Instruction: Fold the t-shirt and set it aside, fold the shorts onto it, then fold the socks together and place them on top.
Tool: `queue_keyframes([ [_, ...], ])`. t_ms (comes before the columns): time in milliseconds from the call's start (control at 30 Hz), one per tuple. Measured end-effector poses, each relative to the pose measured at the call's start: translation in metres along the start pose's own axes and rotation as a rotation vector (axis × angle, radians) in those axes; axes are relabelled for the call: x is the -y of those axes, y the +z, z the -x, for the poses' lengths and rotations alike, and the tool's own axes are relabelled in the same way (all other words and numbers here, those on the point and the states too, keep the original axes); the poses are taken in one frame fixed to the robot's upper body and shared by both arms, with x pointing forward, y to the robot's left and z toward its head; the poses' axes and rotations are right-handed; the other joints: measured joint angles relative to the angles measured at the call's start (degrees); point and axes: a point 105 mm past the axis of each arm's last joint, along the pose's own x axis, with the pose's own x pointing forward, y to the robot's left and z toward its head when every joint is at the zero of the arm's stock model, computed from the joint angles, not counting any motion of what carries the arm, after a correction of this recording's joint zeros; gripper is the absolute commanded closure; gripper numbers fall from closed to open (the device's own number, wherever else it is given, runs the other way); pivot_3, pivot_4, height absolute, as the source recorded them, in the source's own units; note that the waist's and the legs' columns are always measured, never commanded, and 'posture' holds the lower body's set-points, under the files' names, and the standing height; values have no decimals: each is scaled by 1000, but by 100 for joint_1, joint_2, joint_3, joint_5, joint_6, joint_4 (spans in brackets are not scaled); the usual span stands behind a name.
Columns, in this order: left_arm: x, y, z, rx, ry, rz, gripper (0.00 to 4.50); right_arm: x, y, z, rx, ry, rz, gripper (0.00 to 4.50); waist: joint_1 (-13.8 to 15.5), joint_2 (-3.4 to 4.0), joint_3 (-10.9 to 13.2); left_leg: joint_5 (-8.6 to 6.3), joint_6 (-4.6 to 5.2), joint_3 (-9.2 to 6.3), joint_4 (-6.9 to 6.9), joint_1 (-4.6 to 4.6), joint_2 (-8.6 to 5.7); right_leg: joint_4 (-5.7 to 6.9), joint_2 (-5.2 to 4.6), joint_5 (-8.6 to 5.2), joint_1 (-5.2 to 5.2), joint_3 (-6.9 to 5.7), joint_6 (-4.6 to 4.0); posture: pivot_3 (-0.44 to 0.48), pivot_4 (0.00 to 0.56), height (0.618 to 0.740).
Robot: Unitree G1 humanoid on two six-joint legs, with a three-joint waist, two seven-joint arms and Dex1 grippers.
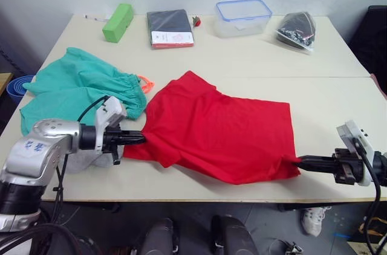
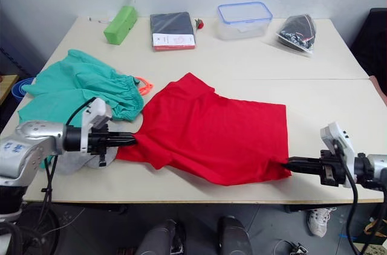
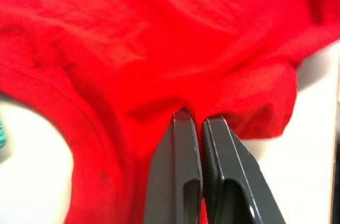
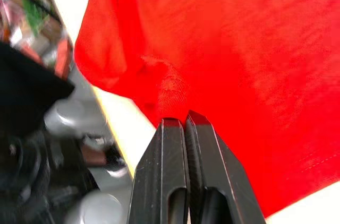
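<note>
Soft red t-shirt (image 1: 221,128) lay rumpled; left gripper (image 1: 140,139) and right gripper (image 1: 300,160) both pinched its edges tight.

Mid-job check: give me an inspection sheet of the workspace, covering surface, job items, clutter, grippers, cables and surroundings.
Surface: beige table, a seam running across its right half.
Job's things: t-shirt spread flat near the front edge; shorts bunched at the table's left, orange drawstring showing; grey fabric, probably the socks, mostly hidden beneath the left arm.
Clutter: along the far edge, green block, black packet, clear lidded container, bag of dark items.
Grippers: left gripper shut on the t-shirt's left edge; right gripper shut on its front right corner.
Cables: black cables on both arms.
Surroundings: blue roll left of the table; shoes on the floor.
</note>
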Motion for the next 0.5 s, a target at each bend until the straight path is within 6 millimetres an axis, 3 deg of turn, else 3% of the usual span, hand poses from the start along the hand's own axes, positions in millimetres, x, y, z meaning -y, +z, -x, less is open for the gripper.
queue_keyframes([
  [200,-17,-21,-16,-65,40,74,4500,31,-17,0,-23,-122,-142,4482,-2,0,0,0,-1,9,2,-6,-3,6,1,0,-10,-1,0,0,150,740],
  [500,-31,-5,-20,4,83,119,4500,42,-25,2,-54,-185,-163,4482,3,-1,0,3,1,8,19,-12,-4,22,1,3,-11,-2,5,0,150,740],
])
